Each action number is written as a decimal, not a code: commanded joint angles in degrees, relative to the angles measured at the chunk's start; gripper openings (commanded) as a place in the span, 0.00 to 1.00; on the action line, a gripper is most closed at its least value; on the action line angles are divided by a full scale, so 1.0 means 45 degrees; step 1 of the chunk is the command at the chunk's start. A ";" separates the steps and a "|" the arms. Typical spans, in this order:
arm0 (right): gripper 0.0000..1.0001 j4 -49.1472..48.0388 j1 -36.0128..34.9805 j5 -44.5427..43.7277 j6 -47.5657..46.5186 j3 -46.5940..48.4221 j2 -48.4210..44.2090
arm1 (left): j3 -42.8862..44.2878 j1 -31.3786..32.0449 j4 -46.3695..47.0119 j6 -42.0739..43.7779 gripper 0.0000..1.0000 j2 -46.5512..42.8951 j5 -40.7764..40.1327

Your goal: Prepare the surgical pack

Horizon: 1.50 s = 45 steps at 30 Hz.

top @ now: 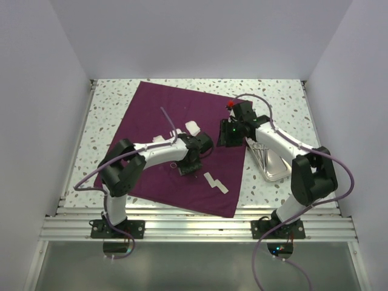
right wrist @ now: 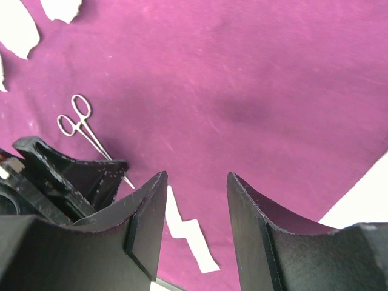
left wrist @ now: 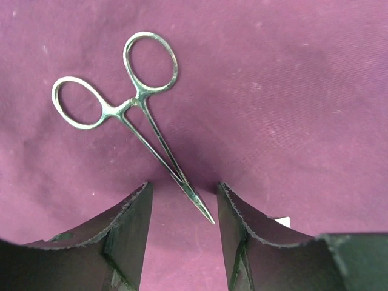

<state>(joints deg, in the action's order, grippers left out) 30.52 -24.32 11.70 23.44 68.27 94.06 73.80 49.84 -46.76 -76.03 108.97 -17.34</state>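
The purple cloth lies spread flat, a clamp resting near its middle. The left gripper stands open astride the clamp's tip; the right gripper hangs open and empty above the cloth. Any sideways drift could knock the clamp askew.

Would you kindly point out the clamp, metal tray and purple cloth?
clamp (left wrist: 136, 103): left wrist view, where the rings meet.
metal tray (top: 273, 173): top view, near wall.
purple cloth (top: 151, 109): top view, bare far part.

Speckled table: purple cloth spread flat, metal tray alongside.
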 commanded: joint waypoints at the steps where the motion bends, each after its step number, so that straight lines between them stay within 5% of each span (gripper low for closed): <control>1: 0.48 0.0170 0.0227 0.0231 -0.0443 -0.0229 -0.0843 | 0.0670 0.0037 -0.1423 -0.1346 0.50 0.0587 0.0084; 10: 0.48 0.0014 0.0287 0.0680 -0.0385 -0.0484 -0.1137 | -0.0032 -0.0139 -0.1055 -0.1913 0.28 0.1000 0.0065; 17: 0.48 -0.0259 0.0248 0.0758 -0.0346 -0.0854 -0.1059 | -0.0404 -0.0217 -0.0273 -0.1153 0.00 0.1079 0.0202; 25: 0.48 -0.0474 -0.0299 0.0836 -0.0327 -0.0894 -0.0727 | -0.0695 -0.0178 -0.0194 -0.0039 0.00 0.0258 -0.0423; 45: 0.48 -0.0826 -0.0378 0.0856 -0.0248 -0.0991 -0.0668 | -0.1243 0.0036 0.1601 0.1289 0.25 -0.1539 -0.0482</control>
<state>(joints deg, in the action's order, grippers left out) 28.62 -25.98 15.05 22.87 63.72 90.76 68.62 49.50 -42.85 -72.20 104.64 -17.58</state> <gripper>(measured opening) 0.480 0.238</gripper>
